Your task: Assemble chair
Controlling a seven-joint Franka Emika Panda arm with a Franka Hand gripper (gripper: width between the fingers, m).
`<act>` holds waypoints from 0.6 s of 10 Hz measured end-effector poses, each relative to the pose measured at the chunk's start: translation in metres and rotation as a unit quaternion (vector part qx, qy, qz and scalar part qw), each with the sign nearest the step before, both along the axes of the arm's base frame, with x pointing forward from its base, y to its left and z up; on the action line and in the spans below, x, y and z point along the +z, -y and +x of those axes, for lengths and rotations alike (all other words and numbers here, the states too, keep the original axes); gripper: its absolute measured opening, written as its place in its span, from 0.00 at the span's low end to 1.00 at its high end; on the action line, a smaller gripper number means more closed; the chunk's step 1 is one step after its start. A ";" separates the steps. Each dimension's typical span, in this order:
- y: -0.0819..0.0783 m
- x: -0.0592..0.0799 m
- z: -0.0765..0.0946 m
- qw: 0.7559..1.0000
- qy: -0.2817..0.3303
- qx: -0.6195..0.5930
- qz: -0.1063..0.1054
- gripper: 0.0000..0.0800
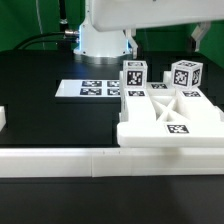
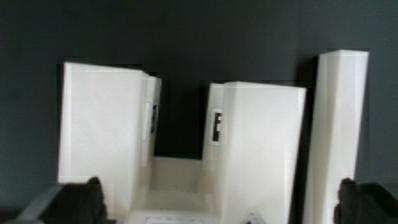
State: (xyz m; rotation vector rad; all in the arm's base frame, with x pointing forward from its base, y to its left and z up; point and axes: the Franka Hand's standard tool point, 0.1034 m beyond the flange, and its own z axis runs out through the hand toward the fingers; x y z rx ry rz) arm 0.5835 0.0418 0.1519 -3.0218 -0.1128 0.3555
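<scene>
Pincer (image 2: 187, 200) hanging released above chair parts (image 2: 178, 130).
Gripping nothing; white panels (image 1: 170, 115) and tagged cubes (image 1: 134, 74) sitting on desk (image 1: 40, 70) beside marker board (image 1: 90, 89).

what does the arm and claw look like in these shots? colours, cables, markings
The arm is glossy white with rounded shells; its base has a blue-lit band. A black cable trails across the table behind it. In the wrist view only the tips of the claw show: two dark, nearly black fingers, blurred. No markings can be made out.
</scene>
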 end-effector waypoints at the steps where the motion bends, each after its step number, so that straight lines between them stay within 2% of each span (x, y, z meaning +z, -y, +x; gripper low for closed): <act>1: -0.001 0.005 0.005 1.000 0.007 0.000 0.001 0.81; 4: -0.001 0.001 0.006 1.000 0.006 0.005 -0.003 0.81; 5: -0.009 0.001 0.024 0.999 0.020 0.041 -0.006 0.81; 6: -0.019 -0.004 0.048 0.996 0.037 0.087 -0.001 0.81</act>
